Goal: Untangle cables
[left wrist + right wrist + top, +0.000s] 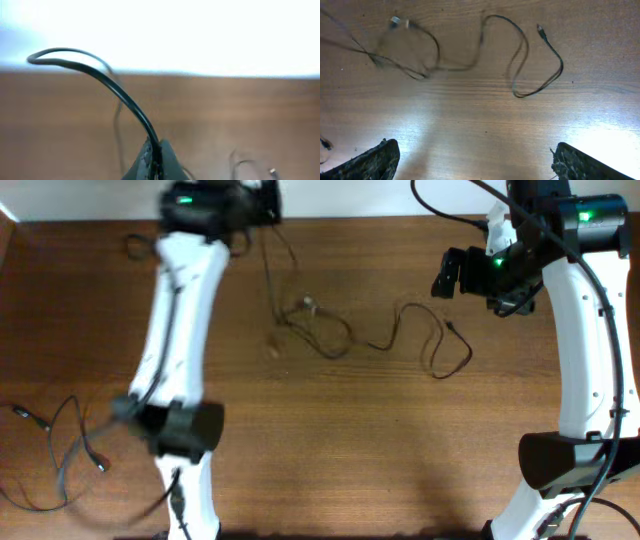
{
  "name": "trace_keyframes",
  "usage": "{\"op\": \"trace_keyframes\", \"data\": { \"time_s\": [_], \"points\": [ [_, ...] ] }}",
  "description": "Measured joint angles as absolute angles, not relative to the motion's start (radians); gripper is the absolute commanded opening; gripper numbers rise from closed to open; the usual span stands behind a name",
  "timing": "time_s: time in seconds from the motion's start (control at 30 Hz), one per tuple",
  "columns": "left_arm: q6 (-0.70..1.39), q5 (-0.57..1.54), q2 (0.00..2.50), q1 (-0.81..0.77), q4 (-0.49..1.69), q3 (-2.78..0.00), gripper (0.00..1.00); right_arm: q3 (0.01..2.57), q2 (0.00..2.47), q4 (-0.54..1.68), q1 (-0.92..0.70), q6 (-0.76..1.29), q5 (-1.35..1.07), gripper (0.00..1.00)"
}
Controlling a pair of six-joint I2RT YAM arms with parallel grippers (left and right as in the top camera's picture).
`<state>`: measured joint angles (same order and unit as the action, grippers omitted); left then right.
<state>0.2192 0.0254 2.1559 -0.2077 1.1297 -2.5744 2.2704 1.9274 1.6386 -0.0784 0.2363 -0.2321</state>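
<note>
Left gripper (156,161): fingers pressed together, pinching one thin black cable. It is raised near the far edge of the table (330,450), probably to lift that strand up and out of the snarl.
Held cable (117,92): arcs up and away from the pinch in a stiff bow. From overhead, a strand drops from this gripper towards the middle of the table.
Knot (318,328): a small cluster of crossing cables resting mid-table, between the two arms. It is blurred, so I cannot tell which strand passes over which.
Trailing loop (540,86): lies flat on the wood to the right of the knot and joins it by a single run of cord. Its plug end (540,31) lies free.
Right gripper (474,152): fingers spread wide, holding nothing. It hovers above the table with the trailing loop ahead of it and well apart, likely placed to take or pin the opposite end while the left pulls.
Spare cables (50,450): loose curls by the left arm's base, well apart from the knot and touched by neither gripper.
Stage, my guess: mid-separation, with one strand lifted and the knot not yet open.
Risk: with nothing anchoring it, the whole knot may be dragged along rather than loosening.
</note>
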Motion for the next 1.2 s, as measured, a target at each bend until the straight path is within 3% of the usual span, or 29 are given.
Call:
{"op": "trace_keyframes", "data": {
  "time_s": [0.13,0.53,0.73,1.0,1.2],
  "points": [
    [0.062,0.025,1.892,-0.204,1.132,-2.642,0.0,2.27,1.927,1.636,-0.078,0.236,-0.232,0.99],
    [-0.084,-0.028,1.647,-0.183,0.981,-2.639,0.0,2.27,1.927,1.635,-0.078,0.236,-0.232,0.99],
    [-0.112,-0.091,1.667,0.02,0.962,-2.641,0.0,2.27,1.927,1.635,-0.078,0.236,-0.232,0.99],
    [-0.113,-0.106,1.96,0.351,0.842,-2.639,0.0,2.27,1.927,1.627,-0.078,0.236,-0.232,0.99],
    [-0.078,-0.105,2.069,0.587,0.894,-2.606,0.0,2.27,1.927,1.612,-0.078,0.236,-0.232,0.99]
  ]
}}
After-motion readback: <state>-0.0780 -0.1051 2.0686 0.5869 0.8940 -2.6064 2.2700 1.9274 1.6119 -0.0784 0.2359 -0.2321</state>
